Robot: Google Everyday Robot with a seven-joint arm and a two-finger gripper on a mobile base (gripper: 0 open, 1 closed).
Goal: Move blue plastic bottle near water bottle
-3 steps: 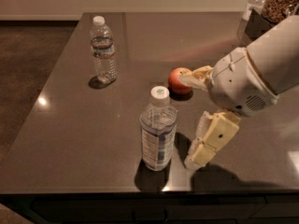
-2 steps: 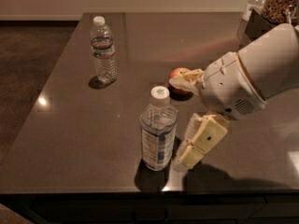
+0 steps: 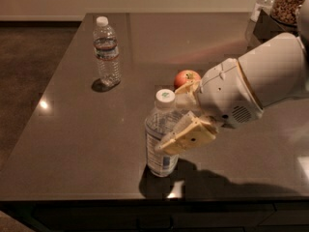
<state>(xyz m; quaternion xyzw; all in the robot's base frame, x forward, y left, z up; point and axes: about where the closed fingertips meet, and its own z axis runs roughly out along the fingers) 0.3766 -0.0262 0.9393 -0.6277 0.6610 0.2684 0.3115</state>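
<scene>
With the gripper (image 3: pixel 170 120) spread open astride the blue plastic bottle (image 3: pixel 160 166) near the front edge of the tabletop (image 3: pixel 87 139), gripping nothing yet, it should close squarely on the body, then carry it upright toward the water bottle (image 3: pixel 107 52) near the far-left corner.

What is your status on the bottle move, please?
Gripper at stout blue-labelled clear plastic bottle, front table edge. Slim ribbed clear water bottle stands at far side, well apart. Red apple behind gripper, off the path.
</scene>
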